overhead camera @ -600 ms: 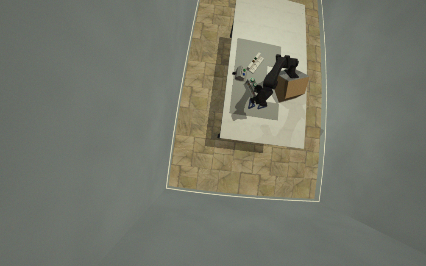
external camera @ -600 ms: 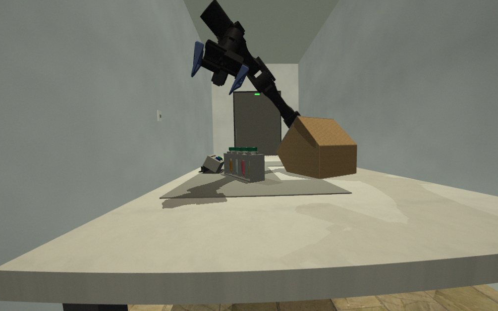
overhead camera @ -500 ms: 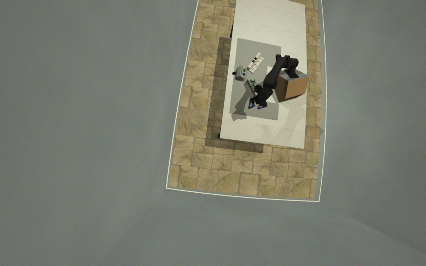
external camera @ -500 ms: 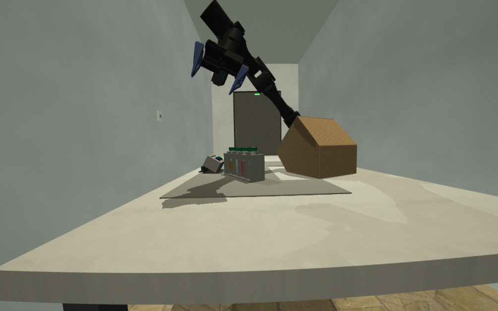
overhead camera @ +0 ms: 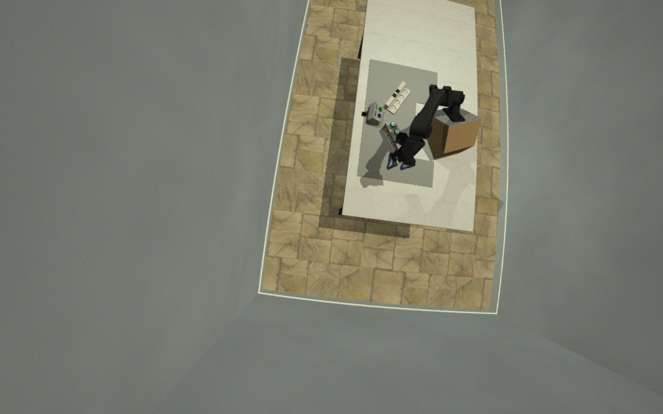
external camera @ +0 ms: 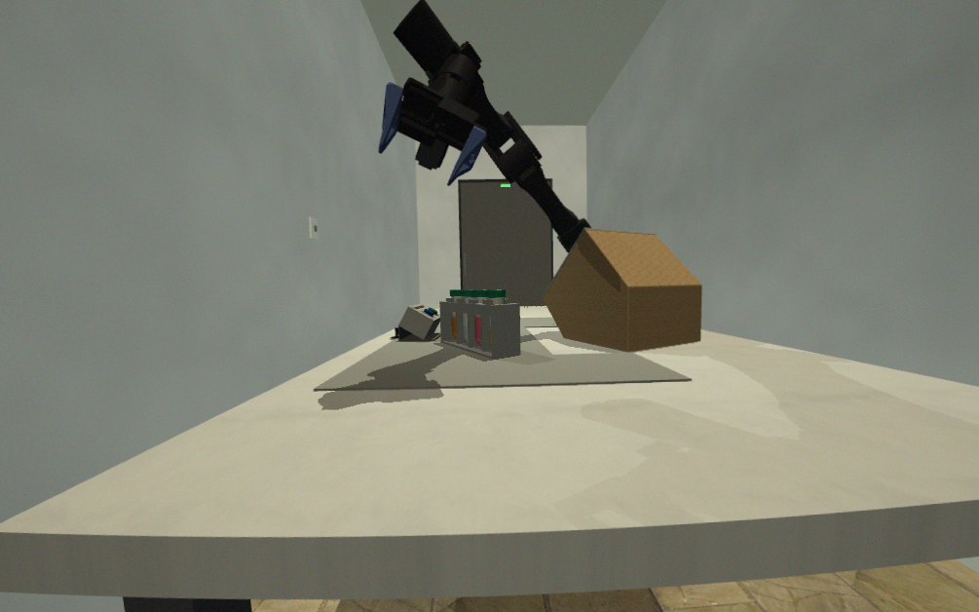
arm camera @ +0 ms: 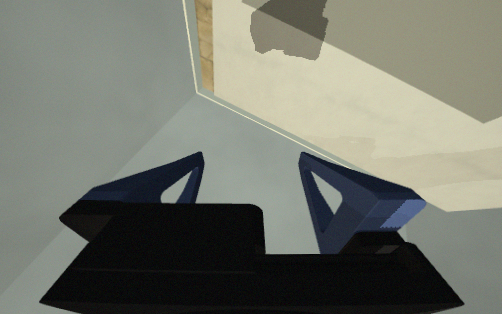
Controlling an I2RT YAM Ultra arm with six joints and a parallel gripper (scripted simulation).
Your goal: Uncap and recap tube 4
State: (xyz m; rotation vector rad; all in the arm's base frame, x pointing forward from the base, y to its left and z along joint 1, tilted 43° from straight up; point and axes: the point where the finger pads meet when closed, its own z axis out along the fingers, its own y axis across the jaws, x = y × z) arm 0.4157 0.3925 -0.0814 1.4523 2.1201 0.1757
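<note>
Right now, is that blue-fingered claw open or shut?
Open: the blue-fingered gripper shows a wide gap between its fingers, holding nothing.

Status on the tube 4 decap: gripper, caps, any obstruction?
Gripper open, empty, high above the decapping station. Green caps on the tubes; which is tube 4's can't be told from here. Nothing seen between gripper and caps.

The gripper (external camera: 430, 145) hangs in free air, high above the decapping station (external camera: 480, 326).

The gripper (external camera: 432, 148) hung open, empty, high above the tube station (external camera: 481, 328); a brown box (external camera: 629, 292) sat right.
</note>
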